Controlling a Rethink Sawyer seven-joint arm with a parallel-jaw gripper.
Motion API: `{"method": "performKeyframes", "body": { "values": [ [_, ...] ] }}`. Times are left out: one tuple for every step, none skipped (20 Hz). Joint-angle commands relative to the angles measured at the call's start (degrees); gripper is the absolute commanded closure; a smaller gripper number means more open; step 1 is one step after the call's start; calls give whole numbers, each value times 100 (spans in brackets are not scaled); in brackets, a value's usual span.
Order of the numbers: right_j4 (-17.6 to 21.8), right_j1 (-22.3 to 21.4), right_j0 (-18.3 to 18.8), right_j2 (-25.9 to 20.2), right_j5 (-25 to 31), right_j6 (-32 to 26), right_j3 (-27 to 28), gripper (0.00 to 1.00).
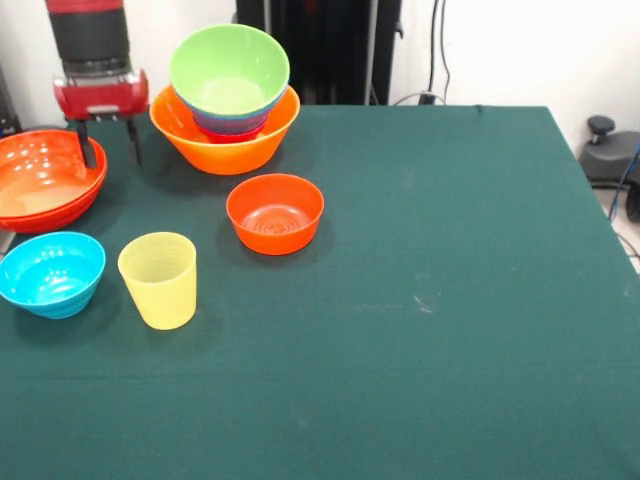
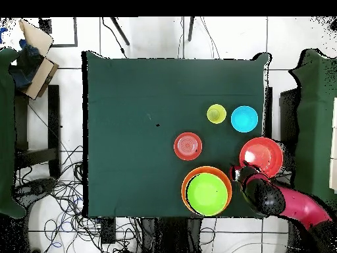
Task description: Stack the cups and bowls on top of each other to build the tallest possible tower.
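The tower stands at the back, left of centre: a large light-orange bowl (image 1: pixel 225 152) holds a dark blue bowl (image 1: pixel 232 124) and a lime green bowl (image 1: pixel 229 70) on top, with a strip of magenta under the blue. It also shows in the overhead view (image 2: pixel 185 188). My gripper (image 1: pixel 108 143) hangs open and empty between the tower and a large red-orange bowl (image 1: pixel 45 180); one finger is over that bowl's rim. A small red-orange bowl (image 1: pixel 275 213), a cyan bowl (image 1: pixel 52 272) and the pale-yellow cup (image 1: pixel 160 280) stand apart on the green cloth.
The table's green cloth (image 1: pixel 450 300) stretches to the right and the near edge. A black stand (image 1: pixel 320 50) and cables are behind the table. In the overhead view a cardboard box (image 2: pixel 36 66) sits off the table's corner.
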State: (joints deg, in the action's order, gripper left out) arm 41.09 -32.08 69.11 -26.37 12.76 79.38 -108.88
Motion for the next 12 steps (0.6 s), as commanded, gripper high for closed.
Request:
{"method": "performKeyframes", "body": {
  "values": [
    [-356,-890,-58,-339,932,-26,-646,0],
    [-321,-877,-78,-308,857,14,-648,0],
    [-280,-819,-105,-272,793,46,-616,0],
    [-168,-626,-182,-188,648,111,-482,0],
    [-106,-517,-214,-147,568,135,-411,0],
    [6,-295,-290,-64,423,193,-244,0],
    [54,-210,-322,-26,351,220,-179,0],
    [98,-125,-367,17,281,251,-102,0],
    [143,-39,-412,60,211,282,-25,0],
    [183,28,-444,98,136,303,36,0],
    [202,77,-456,116,96,304,68,0],
    [222,126,-467,134,56,305,101,0]
  ]
}}
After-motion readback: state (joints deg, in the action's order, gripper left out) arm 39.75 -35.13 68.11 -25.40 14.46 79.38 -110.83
